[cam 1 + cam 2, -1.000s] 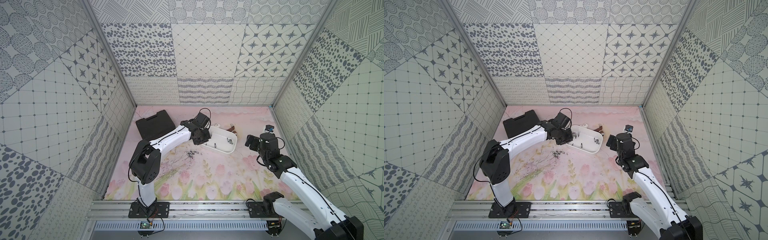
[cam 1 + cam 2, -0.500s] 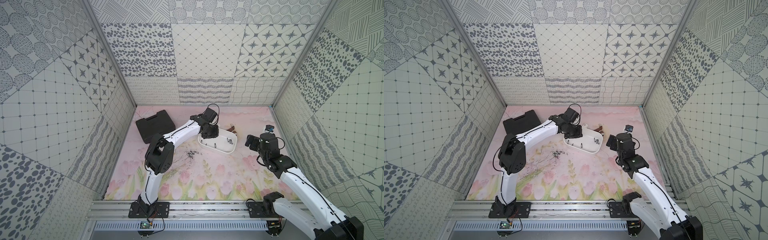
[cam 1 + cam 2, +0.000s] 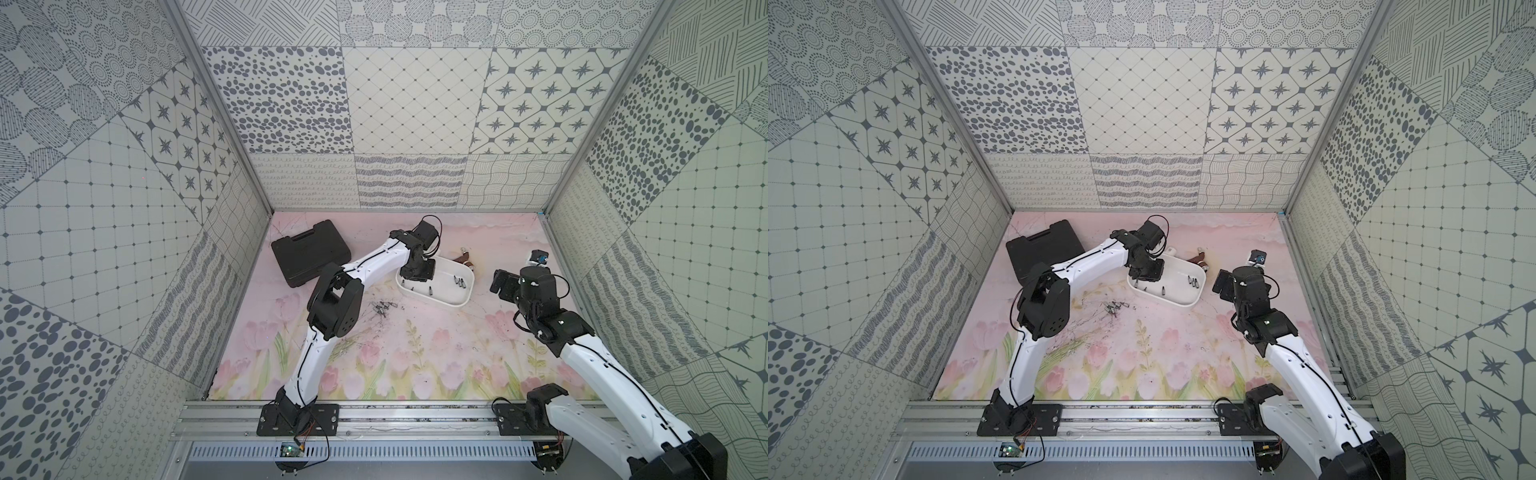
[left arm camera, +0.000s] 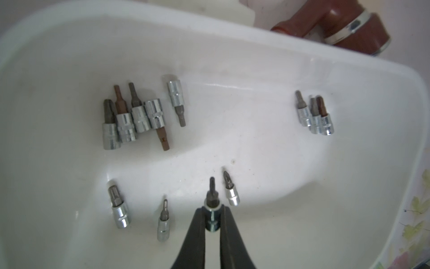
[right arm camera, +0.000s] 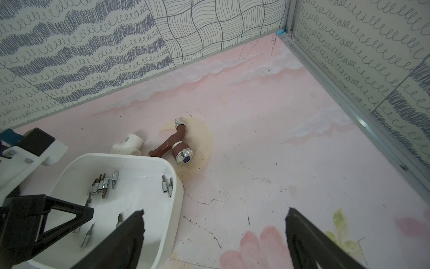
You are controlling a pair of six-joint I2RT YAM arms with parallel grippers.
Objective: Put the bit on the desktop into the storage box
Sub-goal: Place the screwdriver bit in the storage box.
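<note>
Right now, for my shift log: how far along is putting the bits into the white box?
Done: several bits lie in the white box. In hand: the left tool is shut on one bit over the box, not yet released. Left: a small cluster of bits lies on the desktop near the box. The right tool hangs open beside the box, holding nothing.

Here's the bit (image 4: 212, 198), chrome base and dark tip, pinched by the fingers (image 4: 194, 233) of the left gripper (image 4: 212, 212), low inside the storage box (image 4: 302, 69). The box is a white, shallow, lidless tub, with other bits (image 4: 135, 118) lying flat inside. A small heap of loose bits (image 3: 384, 308) lies on the pink tulip surface (image 3: 436, 345), near the box.
</note>
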